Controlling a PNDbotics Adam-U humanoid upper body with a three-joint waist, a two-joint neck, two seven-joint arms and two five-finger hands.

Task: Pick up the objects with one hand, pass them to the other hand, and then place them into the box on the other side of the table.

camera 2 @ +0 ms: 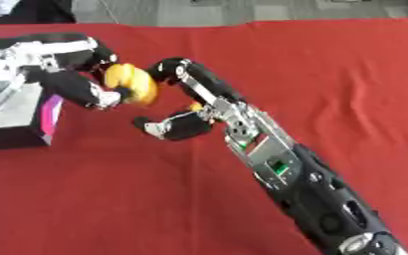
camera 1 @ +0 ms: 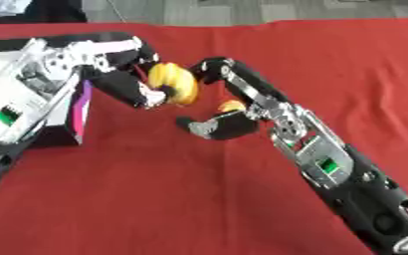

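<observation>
A yellow rounded object [camera 1: 174,82] is held above the red table between my two hands. My left hand [camera 1: 125,87] comes in from the left, and its fingers and thumb are curled round the object's left side. My right hand [camera 1: 242,99] reaches in from the lower right. Its fingers [camera 1: 214,67] stretch up to the object's right edge and its thumb [camera 1: 209,127] is spread wide below, closed on nothing. A small yellow-orange patch [camera 1: 232,105] shows at the right palm; I cannot make out what it is.
A black box with a magenta side [camera 1: 78,115] stands at the left edge, under my left forearm. Red cloth [camera 1: 199,199] covers the table. The table's far edge runs along the top of the view.
</observation>
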